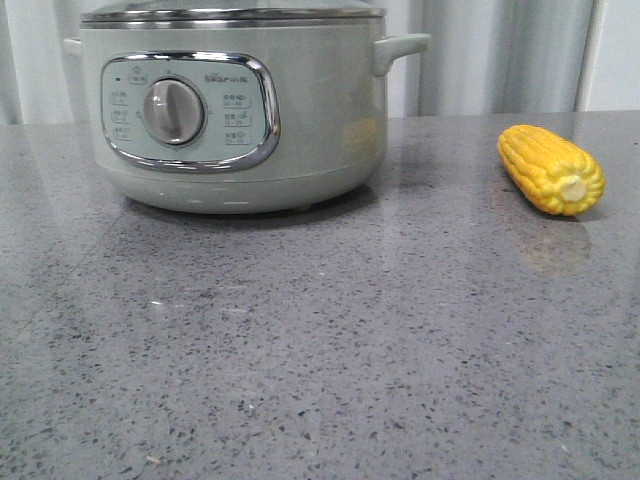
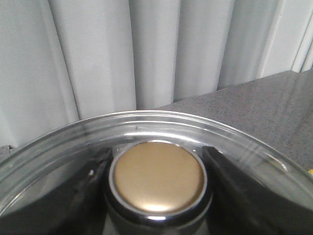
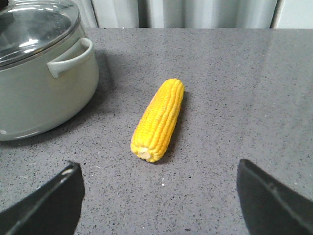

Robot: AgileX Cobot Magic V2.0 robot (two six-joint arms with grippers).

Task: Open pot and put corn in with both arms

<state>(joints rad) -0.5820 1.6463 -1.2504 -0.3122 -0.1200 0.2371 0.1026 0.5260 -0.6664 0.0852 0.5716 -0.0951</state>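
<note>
Lidded green pot (image 1: 300,120); yellow corn (image 1: 551,169) lying beside.

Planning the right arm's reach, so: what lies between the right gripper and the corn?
Nothing: in the right wrist view only bare grey countertop separates the open right gripper from the corn.

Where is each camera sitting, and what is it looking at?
Front view: low over the table, facing the pot and corn; no robot parts show.
Left wrist view: just above the glass lid, looking at its knob; dark jaws flank it.
Right wrist view: above the corn; open jaws show.
Front and right wrist share pot and corn.
</note>
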